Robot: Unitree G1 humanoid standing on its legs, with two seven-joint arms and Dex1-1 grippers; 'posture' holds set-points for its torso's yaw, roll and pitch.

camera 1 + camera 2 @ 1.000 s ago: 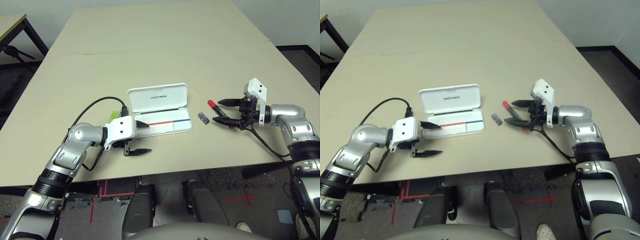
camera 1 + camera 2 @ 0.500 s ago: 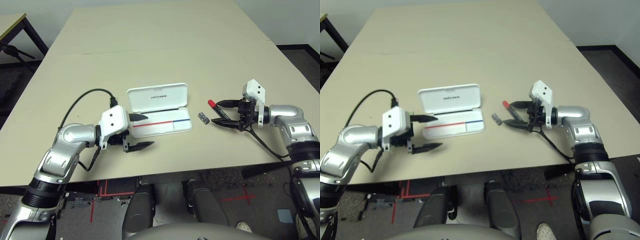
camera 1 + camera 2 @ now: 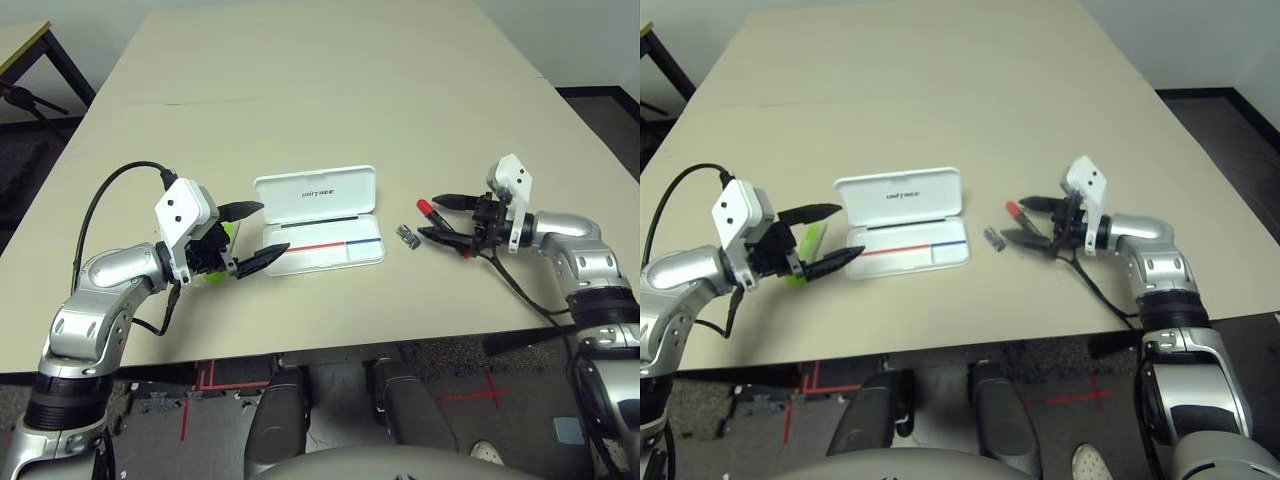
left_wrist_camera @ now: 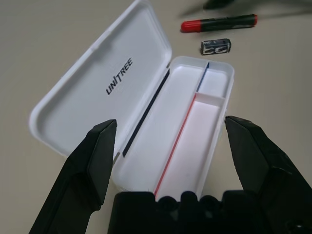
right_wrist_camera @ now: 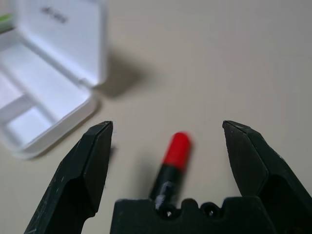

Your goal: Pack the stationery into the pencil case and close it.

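Right gripper [image 3: 448, 216]: fingers spread wide, holding nothing, straddling the marker [image 5: 171, 165], whose red cap points to the back left, past the small printed cylinder just beside it. Left gripper [image 3: 252, 232]: fingers also wide apart and empty, raised off the worktop [image 3: 330, 90] just left of the open case, tips aimed at its tray, with the highlighter [image 3: 805, 244] lying on the worktop under and behind them. Case lies lid-back and flat with an empty tray near the front edge; the far half of the worktop is open room.
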